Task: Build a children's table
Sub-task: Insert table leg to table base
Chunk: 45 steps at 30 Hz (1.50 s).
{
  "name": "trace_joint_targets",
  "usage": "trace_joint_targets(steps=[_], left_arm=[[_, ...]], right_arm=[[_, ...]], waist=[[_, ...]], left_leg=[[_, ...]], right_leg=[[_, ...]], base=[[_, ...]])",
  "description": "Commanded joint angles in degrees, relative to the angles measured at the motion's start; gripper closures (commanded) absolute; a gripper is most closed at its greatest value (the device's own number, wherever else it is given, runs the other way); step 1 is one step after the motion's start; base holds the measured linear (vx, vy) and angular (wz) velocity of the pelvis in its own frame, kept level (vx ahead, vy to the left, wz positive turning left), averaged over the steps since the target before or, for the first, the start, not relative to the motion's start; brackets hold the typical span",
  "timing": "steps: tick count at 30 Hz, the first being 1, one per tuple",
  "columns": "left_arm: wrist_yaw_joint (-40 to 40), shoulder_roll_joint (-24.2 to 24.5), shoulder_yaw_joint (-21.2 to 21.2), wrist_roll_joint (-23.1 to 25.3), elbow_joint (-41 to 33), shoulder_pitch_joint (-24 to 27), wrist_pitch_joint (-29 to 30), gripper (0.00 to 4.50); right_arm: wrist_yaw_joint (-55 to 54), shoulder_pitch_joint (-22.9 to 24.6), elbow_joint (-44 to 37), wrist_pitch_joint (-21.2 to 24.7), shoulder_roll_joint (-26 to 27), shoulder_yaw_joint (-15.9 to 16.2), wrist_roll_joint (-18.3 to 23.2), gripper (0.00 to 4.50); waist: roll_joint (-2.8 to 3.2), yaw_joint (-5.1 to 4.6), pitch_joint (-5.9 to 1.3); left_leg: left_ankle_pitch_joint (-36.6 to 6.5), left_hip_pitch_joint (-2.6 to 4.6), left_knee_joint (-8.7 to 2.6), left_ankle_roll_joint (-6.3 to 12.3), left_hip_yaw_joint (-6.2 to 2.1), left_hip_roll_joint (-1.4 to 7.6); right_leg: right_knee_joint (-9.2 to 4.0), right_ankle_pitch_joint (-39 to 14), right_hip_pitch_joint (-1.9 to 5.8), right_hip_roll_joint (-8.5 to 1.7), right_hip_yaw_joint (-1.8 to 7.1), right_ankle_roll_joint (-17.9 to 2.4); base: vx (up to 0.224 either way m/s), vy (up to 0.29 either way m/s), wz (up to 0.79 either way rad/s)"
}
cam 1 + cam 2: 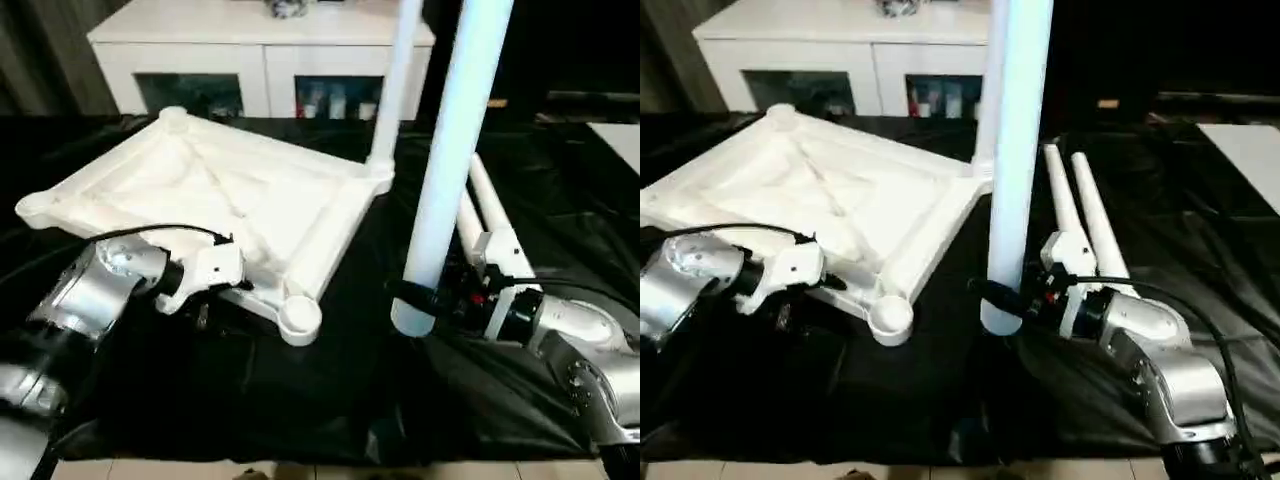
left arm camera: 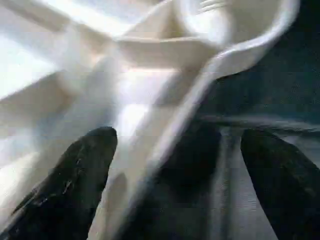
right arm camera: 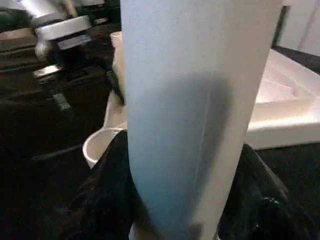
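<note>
The upturned tabletop [image 1: 215,195] lies on black cloth [image 1: 300,390], one leg [image 1: 395,85] already standing in its far corner socket. The right gripper [image 1: 425,298] clamps another leg [image 1: 455,150] upright beside it — the left gripper [image 2: 175,165], fingers spread, straddles the tabletop's near rim.
</note>
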Motion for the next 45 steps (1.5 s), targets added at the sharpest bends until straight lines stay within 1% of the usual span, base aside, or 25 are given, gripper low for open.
trace_joint_targets(steps=[1, 2, 3, 4, 5, 6, 7, 8, 10, 12, 14, 15, 17, 20, 23, 25, 27, 30, 31, 32, 37, 38, 39, 41, 45], left_arm=[[1.55, -0.59, -0.88, 1.57, 2.21, -1.1, -2.29, 0.05], [5.64, -2.49, -0.95, 3.08, 5.93, -3.02, -5.3, 0.05], [6.69, -3.25, -0.81, 3.26, 7.02, -3.64, -6.2, 0.05], [7.29, -3.87, -0.61, 3.48, 7.96, -4.14, -6.97, 0.05], [6.61, -4.65, -0.72, 3.63, 9.33, -4.85, -7.19, 0.32], [5.61, -4.64, -1.33, 4.19, 10.04, -5.2, -7.74, 0.32], [5.61, -4.64, -1.33, 4.19, 10.04, -5.2, -7.74, 0.4], [4.65, -4.5, -1.99, 4.88, 10.75, -5.59, -7.87, 0.4], [3.88, -4.53, -2.51, 5.52, 12.28, -6.35, -8.51, 0.61], [3.35, -5.02, -2.61, 5.76, 14.5, -7.45, -9.89, 0.85], [3.18, -6.24, -2.59, 6.22, 18.46, -9.23, -12.91, 0.84], [3.1, -6.7, -2.46, 6.22, 19.37, -9.72, -13.54, 0.92], [2.44, -7.19, -2.48, 6.2, 20.13, -10.19, -13.87, 1.23], [0.39, -8.01, -2.65, 5.83, 20.8, -10.78, -13.87, 1.27], [-2.95, -9.62, -3.29, 5.84, 22.44, -12.1, -13.95, 1.69], [-2.78, -10.12, -4.22, 7.32, 23.93, -12.95, -15.0, 1.69], [-1.85, -10.13, -5.21, 9.24, 25.42, -13.66, -16.56, 2.04], [-1.77, -10.23, -5.56, 10.68, 26.8, -14.26, -17.49, 2.2], [-1.75, -10.24, -5.57, 10.77, 26.88, -14.3, -17.56, 2.2], [-2.06, -10.35, -5.49, 10.81, 27.1, -14.44, -17.53, 2.51], [-5.01, -10.53, -6.28, 11.46, 28.32, -15.0, -15.85, 2.82], [-5.01, -10.53, -6.28, 11.46, 28.32, -15.0, -15.85, 3.05], [-3.54, -10.67, -6.44, 12.63, 28.66, -15.2, -15.31, 3.09], [-1.88, -11.24, -5.87, 13.01, 28.77, -15.44, -13.27, 3.09], [-2.37, -11.47, -5.52, 12.8, 28.03, -14.86, -11.21, 3.54]], right_arm=[[0.94, -0.48, -2.03, 0.42, -0.26, 0.54, 0.75, 2.65], [1.59, -0.21, -2.64, 0.8, -0.34, 1.32, 1.01, 2.65], [1.86, -0.12, -2.92, 1.06, -0.37, 1.62, 1.14, 2.65], [2.09, -0.07, -3.11, 1.28, -0.37, 1.8, 1.19, 2.65], [2.66, 0.0, -3.42, 1.43, -0.46, 2.32, 1.07, 2.65], [2.85, 0.0, -3.5, 1.41, -0.49, 2.57, 0.91, 2.65], [2.85, 0.0, -3.5, 1.41, -0.49, 2.57, 0.91, 2.65], [2.93, -0.04, -3.53, 1.37, -0.52, 2.65, 0.83, 2.65], [2.99, -0.06, -3.57, 1.36, -0.59, 2.68, 0.83, 2.65], [3.01, -0.02, -3.69, 1.39, -0.75, 2.67, 0.91, 2.65], [2.91, 0.13, -3.93, 1.37, -1.1, 2.72, 1.02, 2.65], [2.84, 0.2, -3.98, 1.31, -1.19, 2.75, 0.96, 2.65], [2.77, 0.3, -4.02, 1.22, -1.24, 2.82, 0.88, 2.65], [2.79, 0.48, -4.08, 1.15, -1.23, 2.95, 0.73, 2.65], [3.01, 0.62, -4.1, 0.83, -1.33, 3.23, 0.38, 2.65], [3.01, 0.54, -3.92, 0.59, -1.46, 3.18, 0.25, 2.65], [3.03, 0.53, -3.89, 0.43, -1.56, 3.24, 0.14, 2.65], [3.09, 0.63, -4.07, 0.35, -1.72, 3.33, 0.08, 2.65], [3.08, 0.64, -4.09, 0.34, -1.72, 3.33, 0.08, 2.65], [3.02, 0.68, -4.13, 0.31, -1.71, 3.39, 0.06, 2.65], [3.05, 0.96, -4.11, -0.11, -1.65, 3.92, -0.26, 2.65], [3.05, 0.96, -4.11, -0.11, -1.65, 3.92, -0.26, 2.65], [2.95, 0.75, -3.76, -0.33, -1.49, 4.04, -0.41, 2.65], [2.88, 0.47, -3.28, -0.62, -1.33, 4.21, -0.58, 2.65], [2.57, 0.21, -2.97, -0.96, -0.96, 4.62, -0.92, 2.65]], waist=[[-0.2, 0.1, -4.25], [-0.46, 0.21, -4.03], [-0.65, 0.38, -4.04], [-0.6, 0.52, -4.01], [-0.71, 0.43, -3.85], [-0.75, 0.46, -3.76], [-0.75, 0.46, -3.76], [-0.73, 0.4, -3.63], [-0.7, 0.33, -3.57], [-0.88, 0.25, -3.48], [-0.92, 0.37, -3.56], [-0.72, 0.4, -3.56], [-0.87, 0.43, -3.58], [-0.79, 0.42, -3.65], [-0.8, 0.45, -3.73], [-0.81, 0.48, -3.64], [-0.73, 0.46, -3.6], [-0.78, 0.4, -3.57], [-0.83, 0.39, -3.56], [-0.84, 0.39, -3.58], [-0.91, 0.42, -3.54], [-0.88, 0.42, -3.53], [-1.06, 0.34, -3.54], [-0.85, 0.34, -3.53], [-0.93, 0.47, -3.35]], left_leg=[[-4.2, 0.86, -5.08, 4.21, -2.31, 6.12], [-4.93, 0.8, -5.26, 4.01, -2.33, 6.39], [-6.27, 1.03, -5.18, 3.75, -2.23, 6.36], [-6.76, 1.1, -5.26, 3.41, -2.26, 6.51], [-7.22, 0.8, -5.52, 2.85, -2.4, 6.61], [-8.98, 1.06, -5.65, 2.15, -2.37, 6.65], [-8.98, 1.06, -5.65, 2.15, -2.37, 6.65], [-11.15, 1.09, -5.88, 0.82, -2.5, 6.7], [-12.7, 1.21, -5.98, -0.39, -2.63, 6.74], [-12.92, 1.11, -5.98, -0.33, -2.58, 6.59], [-12.83, 1.12, -5.91, -0.43, -2.61, 6.61], [-12.62, 1.07, -5.93, -0.42, -2.58, 6.57], [-11.8, 0.88, -5.97, -0.27, -2.66, 6.7], [-10.94, 0.9, -5.93, 0.05, -2.61, 6.73], [-10.25, 0.89, -5.83, 0.55, -2.47, 6.65], [-10.94, 0.87, -5.88, 0.57, -2.55, 6.78], [-11.65, 0.9, -5.92, 0.42, -2.64, 6.85], [-12.21, 0.89, -5.98, 0.09, -2.7, 6.85], [-12.19, 0.89, -5.99, 0.08, -2.71, 6.88], [-12.15, 0.96, -5.98, 0.08, -2.69, 6.9], [-12.41, 0.98, -6.05, -0.1, -2.69, 6.96], [-12.14, 0.92, -6.04, 0.01, -2.7, 6.96], [-11.98, 0.87, -6.07, 0.14, -2.67, 6.99], [-11.89, 0.87, -6.02, 0.2, -2.73, 6.99], [-13.36, 0.99, -6.06, -0.09, -2.7, 6.97]], right_leg=[[-2.69, -3.46, 2.83, -5.03, 2.3, -18.45], [-2.85, -4.58, 2.84, -5.06, 2.28, -18.27], [-3.0, -6.34, 2.77, -5.08, 2.25, -17.99], [-3.05, -7.09, 2.78, -5.28, 2.33, -17.87], [-3.15, -8.38, 2.94, -5.33, 2.34, -17.4], [-3.42, -10.69, 2.64, -5.26, 2.37, -16.79], [-3.42, -10.69, 2.64, -5.26, 2.37, -16.79], [-3.59, -13.14, 2.56, -5.34, 2.49, -15.98], [-3.67, -14.58, 2.42, -5.47, 2.59, -15.39], [-3.89, -15.12, 2.38, -5.38, 2.6, -15.18], [-3.9, -15.01, 2.45, -5.55, 2.68, -15.13], [-3.96, -14.67, 2.45, -5.45, 2.62, -15.13], [-3.72, -13.1, 2.65, -5.59, 2.62, -15.65], [-3.57, -11.31, 2.7, -5.6, 2.59, -16.27], [-3.5, -9.62, 2.81, -5.55, 2.53, -17.08], [-3.64, -10.65, 2.83, -5.67, 2.56, -17.11], [-3.7, -11.46, 2.85, -5.68, 2.58, -16.89], [-3.82, -12.55, 2.89, -5.7, 2.62, -16.44], [-3.84, -12.58, 2.89, -5.73, 2.62, -16.44], [-3.81, -12.45, 2.82, -5.72, 2.6, -16.54], [-3.78, -12.79, 2.72, -5.78, 2.61, -16.71], [-3.79, -12.35, 2.76, -5.82, 2.62, -16.8], [-3.73, -11.63, 2.78, -5.76, 2.59, -16.94], [-3.64, -11.34, 2.8, -5.84, 2.56, -17.16], [-4.03, -14.27, 2.65, -5.92, 2.69, -16.75]], base=[[0.0, 0.0, 0.0], [0.0, 0.0, 0.0], [0.0, 0.0, 0.0], [0.0, 0.0, 0.0], [0.0, 0.0, 0.0], [0.0, 0.0, 0.0], [0.0, 0.0, 0.0], [0.0, 0.0, 0.0], [0.0, 0.0, 0.0], [0.0, 0.0, 0.0], [0.0, 0.0, 0.0], [0.0, 0.0, 0.0], [0.0, 0.0, 0.0], [0.0, 0.0, 0.0], [0.0, 0.0, 0.0], [0.0, 0.0, 0.0], [0.0, 0.0, 0.0], [0.0, 0.0, 0.0], [0.0, 0.0, 0.0], [0.0, 0.0, 0.0], [0.0, 0.0, 0.0], [0.0, 0.0, 0.0], [0.0, 0.0, 0.0], [0.0, 0.0, 0.0], [0.0, 0.0, 0.0]])
